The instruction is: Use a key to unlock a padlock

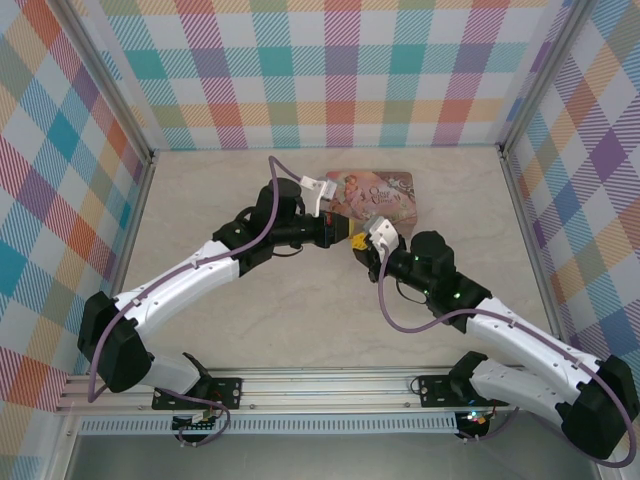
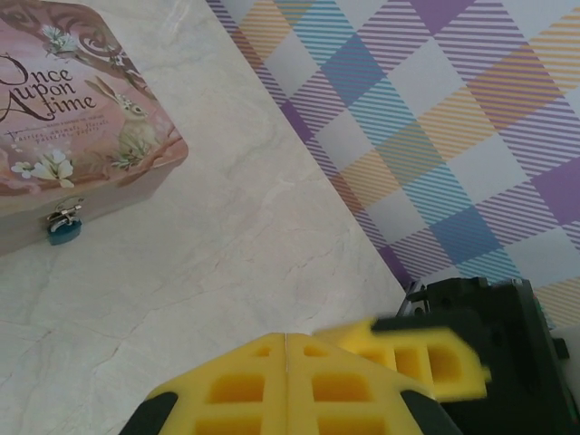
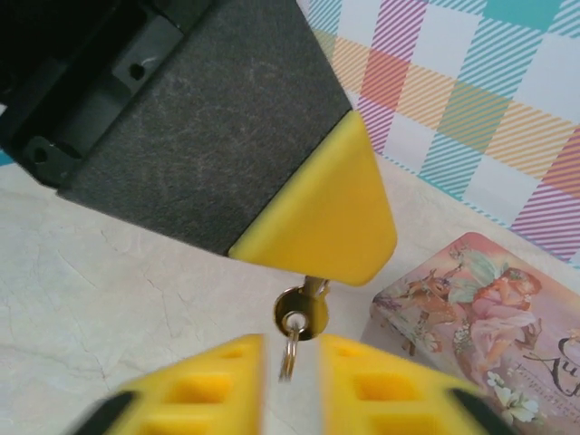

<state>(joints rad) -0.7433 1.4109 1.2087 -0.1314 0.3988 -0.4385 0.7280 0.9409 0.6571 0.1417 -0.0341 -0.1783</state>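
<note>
Two grippers are seen tip to tip over the table (image 2: 227, 272), just near of the tin (image 2: 82, 109). The key (image 3: 304, 313) is pinched by its blade in the left gripper (image 2: 285, 372), its jaws shut on it, so that the head and ring (image 3: 288, 358) hang free. The right gripper (image 3: 290, 349) is set below with jaws slightly parted around the head, nothing gripped. A handover for a better hold is judged likely. The padlock (image 2: 63, 231) is hung on the tin's clasp (image 2: 63, 216), apart from the key.

tin (image 1: 385, 190): 1 | padlock (image 2: 64, 231): 1 | key (image 3: 306, 310): 1 | ring (image 3: 288, 359): 1, maybe | arms (image 1: 190, 285) (image 1: 520, 345): 2
</note>
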